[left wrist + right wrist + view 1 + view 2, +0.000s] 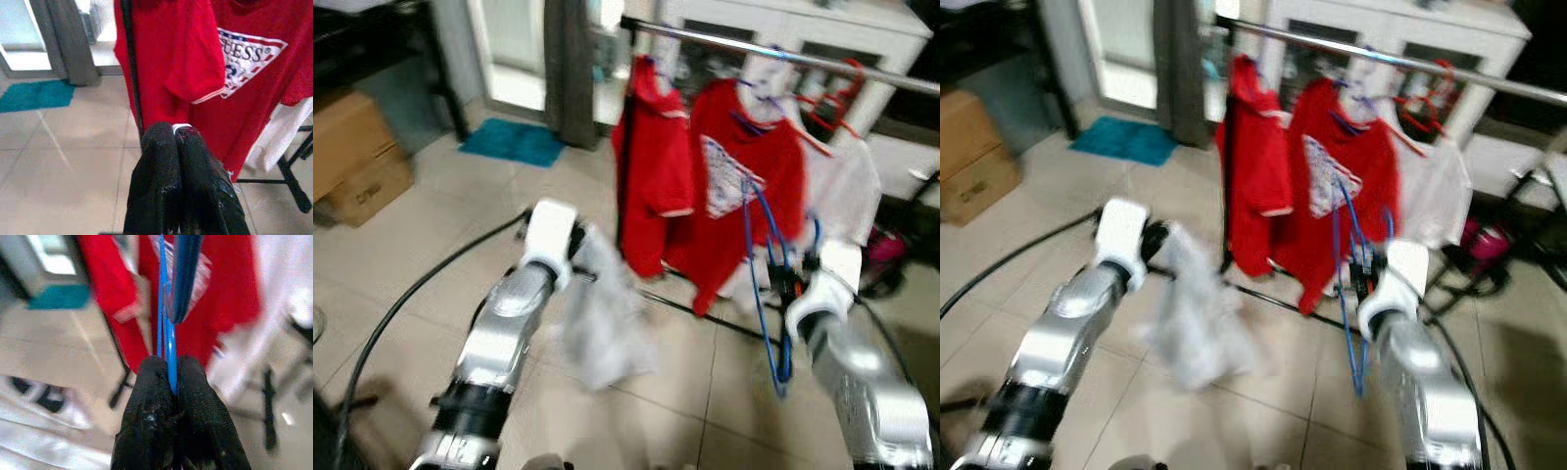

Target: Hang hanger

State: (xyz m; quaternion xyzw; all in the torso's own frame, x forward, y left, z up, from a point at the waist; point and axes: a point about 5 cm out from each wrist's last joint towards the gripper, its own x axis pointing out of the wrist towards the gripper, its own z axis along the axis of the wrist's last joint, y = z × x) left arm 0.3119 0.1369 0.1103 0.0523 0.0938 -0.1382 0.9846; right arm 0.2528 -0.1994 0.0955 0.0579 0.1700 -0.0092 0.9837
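A tiled floor (pixel 431 245) runs up to a metal clothes rail (pixel 724 41) hung with red shirts (pixel 734 186). The right end effector (pixel 788 279) is clamped on the blue hanger (pixel 766 284), carried low before the rail; the left end effector (pixel 578 255) is pinched on a pale garment (pixel 602 323). This looks like the approach step, and next the empty hanger and the garment need carrying away from the rail.

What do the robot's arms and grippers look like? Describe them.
Both arms are silver metal with white wrist housings. The left arm has a black band near its base; a black cable trails beside it. The left gripper and right gripper each have two long black fingers.
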